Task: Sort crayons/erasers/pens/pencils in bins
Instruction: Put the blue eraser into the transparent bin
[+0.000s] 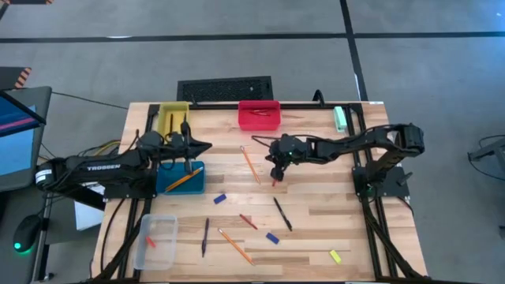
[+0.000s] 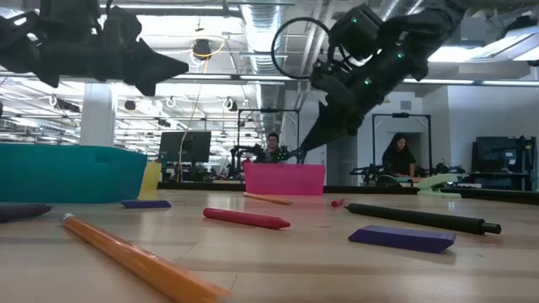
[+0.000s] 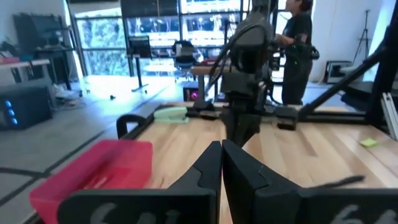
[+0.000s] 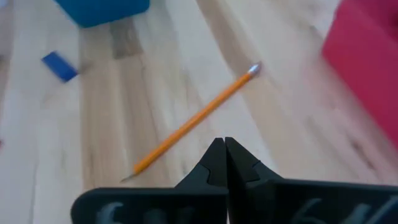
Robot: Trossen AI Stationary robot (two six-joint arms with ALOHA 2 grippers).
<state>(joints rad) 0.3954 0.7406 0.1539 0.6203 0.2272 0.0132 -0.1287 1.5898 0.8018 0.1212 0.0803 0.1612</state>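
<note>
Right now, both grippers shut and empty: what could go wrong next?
1. The right gripper is shut above the pencil; descending like that would probably push it aside, not grasp it.
2. The left gripper hangs near the teal bin; a low swing might clip its rim.

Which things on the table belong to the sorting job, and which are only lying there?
Job: pencil, black pen, red crayon, blue eraser, yellow eraser; yellow bin, red bin, teal bin, clear bin.
Lying about: green object.
</note>
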